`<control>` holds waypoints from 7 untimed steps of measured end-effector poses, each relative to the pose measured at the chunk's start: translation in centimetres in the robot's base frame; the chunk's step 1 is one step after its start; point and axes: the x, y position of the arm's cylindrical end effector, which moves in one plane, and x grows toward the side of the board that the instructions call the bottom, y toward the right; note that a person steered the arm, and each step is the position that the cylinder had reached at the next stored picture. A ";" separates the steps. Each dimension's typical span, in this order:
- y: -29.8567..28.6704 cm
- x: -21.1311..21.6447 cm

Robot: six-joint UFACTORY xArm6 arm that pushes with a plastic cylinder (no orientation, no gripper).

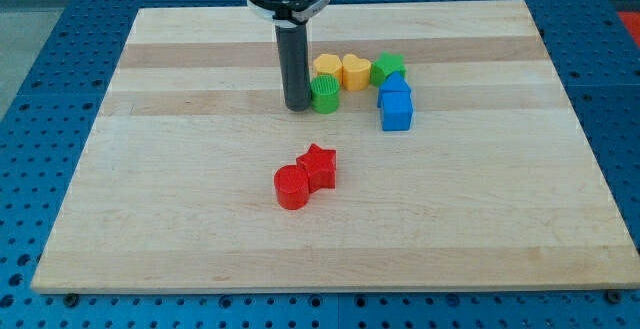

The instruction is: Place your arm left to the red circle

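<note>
Near the desk's point(180, 219) upper middle, my tip point(298, 106) sits down on the wood, touching or just beside the left side of the green cylinder point(325, 95). No jaws on this rig (bare rod only), so nothing to report as apart or together. Red circle point(292, 187) lies well below the tip, towards the view's bottom, slightly left of centre, touching the red star point(319, 165) at its upper right. Tip is above the red circle in the view, not at its left. Behind the green cylinder: yellow block point(326, 68) (shape unclear), yellow heart point(355, 70), green star point(388, 67) in a row. Two blue blocks, blue upper block point(394, 85) and blue cube point(397, 110), stack down the view's right of that cluster.
</note>
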 end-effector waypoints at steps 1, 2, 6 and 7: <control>0.2 0.0; 0.2 0.0; -4.2 5.9; -4.8 9.6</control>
